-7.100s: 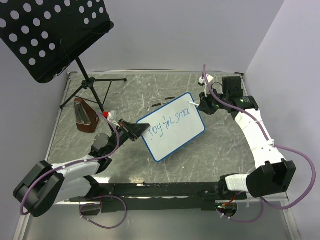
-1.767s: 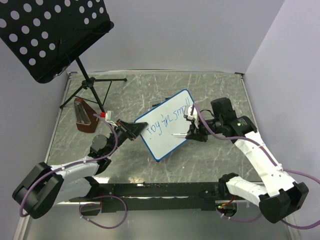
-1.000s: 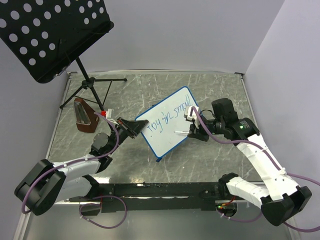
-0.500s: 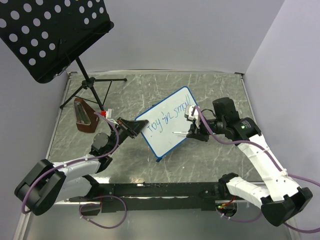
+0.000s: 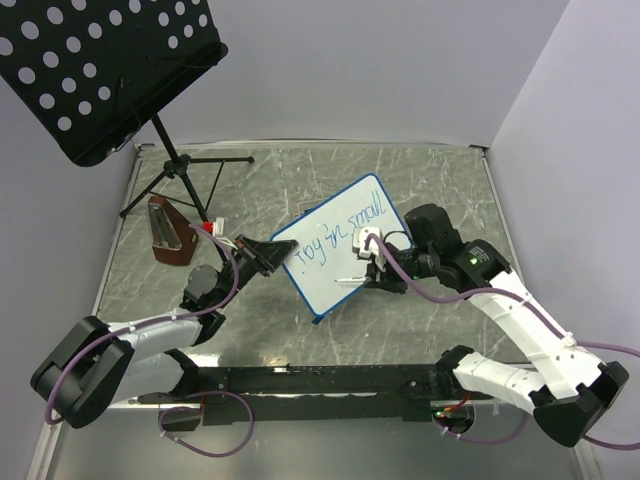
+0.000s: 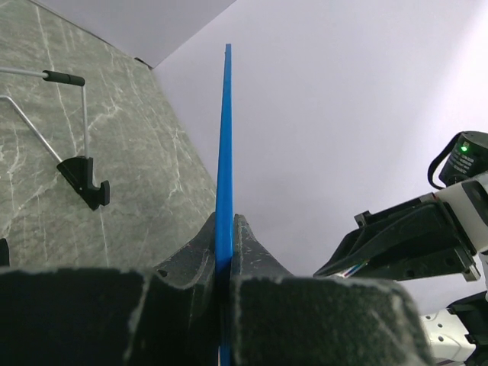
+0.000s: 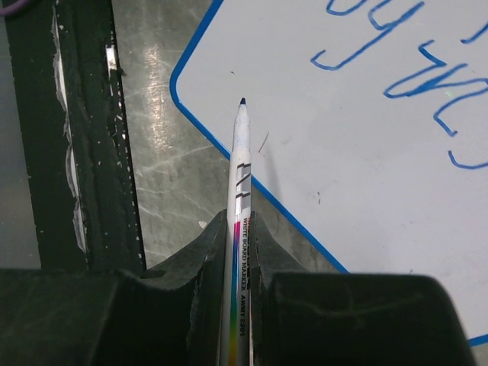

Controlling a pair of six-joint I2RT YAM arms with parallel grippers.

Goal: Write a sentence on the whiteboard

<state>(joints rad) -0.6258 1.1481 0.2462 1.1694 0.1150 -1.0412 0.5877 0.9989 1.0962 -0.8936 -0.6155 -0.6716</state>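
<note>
1. The whiteboard (image 5: 345, 245) is held tilted over the middle of the table (image 5: 450, 190), its blue frame turned diagonally.
2. The whiteboard's left frame edge is pinched by the left gripper (image 6: 225, 252); in the left wrist view both fingers are pressed against the thin blue edge, which rises straight up between them.
3. A marker (image 7: 239, 168) is clamped between the closed fingers of the right gripper (image 7: 239, 229), which is placed at the whiteboard's right side.
4. The marker's dark tip is seen over the white surface, just inside the rounded near corner of the frame; contact with the surface cannot be told.
5. The sentence (image 5: 340, 232), in blue and reading roughly "Joy in small", is set in one line along the whiteboard's far long edge.
6. Unwritten white is shown between that line and the near long edge.
7. A black perforated music stand (image 5: 100, 70) is placed well to the far left of the whiteboard, and a brown wedge (image 5: 168, 232) lies by its legs.
8. Grey marbled table surface is visible beyond and to the right of the whiteboard.
</note>
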